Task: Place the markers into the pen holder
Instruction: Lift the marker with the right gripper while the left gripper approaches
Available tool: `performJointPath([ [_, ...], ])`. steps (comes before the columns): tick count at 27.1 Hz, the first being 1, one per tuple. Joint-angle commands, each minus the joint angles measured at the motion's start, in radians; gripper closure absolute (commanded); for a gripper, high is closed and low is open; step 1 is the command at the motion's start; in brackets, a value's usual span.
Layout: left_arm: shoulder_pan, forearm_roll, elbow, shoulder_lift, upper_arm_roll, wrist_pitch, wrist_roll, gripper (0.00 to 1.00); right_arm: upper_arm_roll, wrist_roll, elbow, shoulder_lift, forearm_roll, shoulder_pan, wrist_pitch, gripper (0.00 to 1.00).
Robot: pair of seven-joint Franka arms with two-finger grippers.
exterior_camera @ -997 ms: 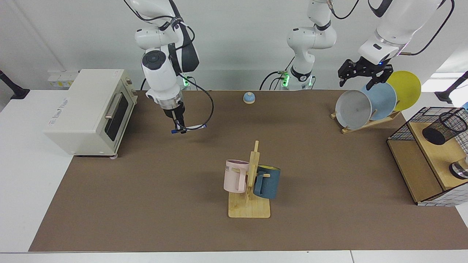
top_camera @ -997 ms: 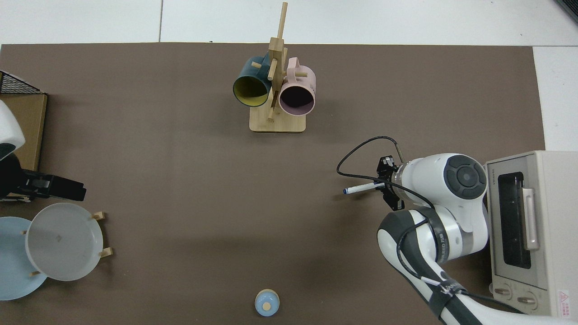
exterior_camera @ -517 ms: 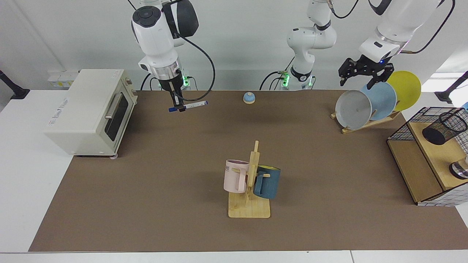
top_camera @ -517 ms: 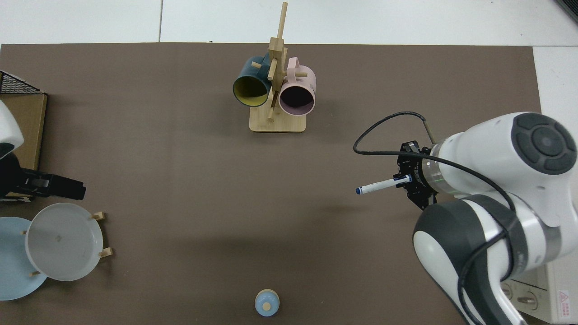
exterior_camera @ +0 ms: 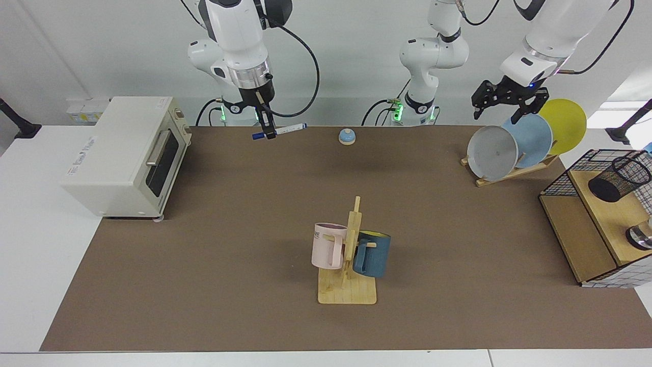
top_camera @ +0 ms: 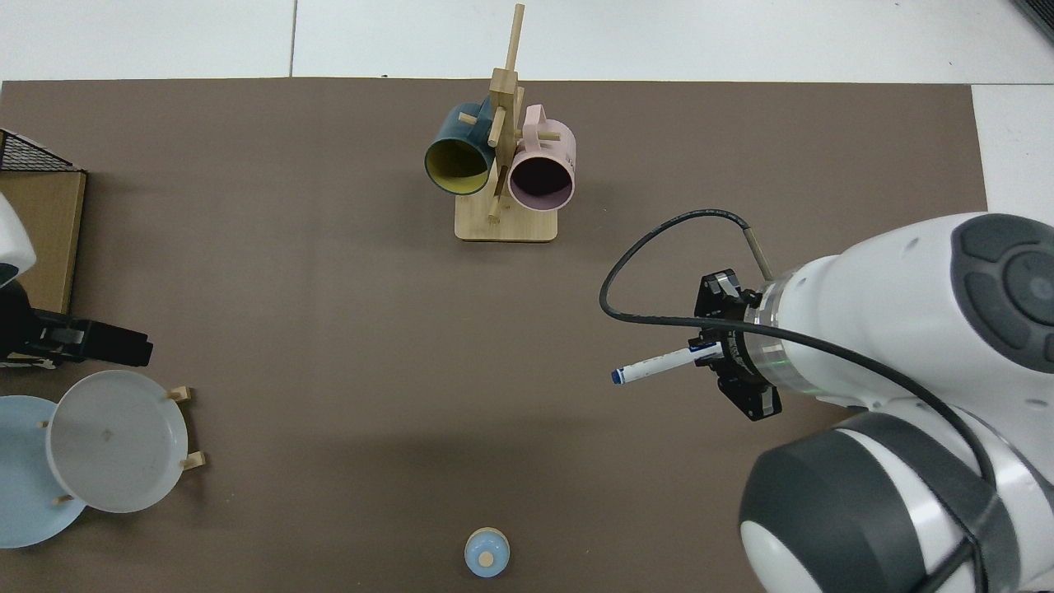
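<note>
While the left gripper (exterior_camera: pixel 509 104), fingers spread, is waiting above the plates (exterior_camera: pixel 493 152), the right gripper (exterior_camera: pixel 266 127) is pinching a marker (exterior_camera: pixel 285 130) high over the far tabletop (exterior_camera: pixel 229 265).

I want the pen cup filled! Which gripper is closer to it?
Left. The left gripper hangs over the plates, near the black wire-mesh pen holder; the right gripper holds the white marker far across.
</note>
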Motion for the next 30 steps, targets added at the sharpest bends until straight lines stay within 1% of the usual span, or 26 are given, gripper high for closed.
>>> performJointPath([
  [1,0.001,-0.004,-0.013,-0.019,-0.001,0.01,0.001,0.0,0.02,0.062,0.004,-0.015,0.058,0.012,0.0,1.0],
  [2,-0.001,-0.006,-0.013,-0.019,-0.003,0.01,0.004,0.0,0.021,0.071,0.004,-0.015,0.079,0.013,0.013,1.0],
  [4,-0.009,-0.006,-0.013,-0.019,-0.007,0.01,0.015,0.0,0.026,0.093,0.003,-0.018,0.096,0.024,0.055,1.0],
  [8,-0.031,-0.006,-0.013,-0.019,-0.029,0.01,0.033,0.0,0.036,0.136,0.003,-0.016,0.083,0.056,0.081,1.0],
  [15,-0.142,-0.006,-0.012,-0.019,-0.049,0.01,0.167,0.0,0.036,0.166,0.003,-0.004,0.072,0.124,0.099,1.0],
  [19,-0.188,-0.021,-0.012,-0.019,-0.053,0.023,0.257,0.0,0.035,0.182,0.004,0.022,0.052,0.162,0.098,1.0],
  [24,-0.188,-0.157,-0.012,-0.019,-0.05,0.072,0.395,0.01,0.036,0.196,0.006,0.043,0.027,0.199,0.107,1.0],
  [30,-0.19,-0.207,-0.022,-0.016,-0.053,0.127,0.613,0.02,0.038,0.211,0.012,0.059,0.01,0.224,0.121,1.0],
])
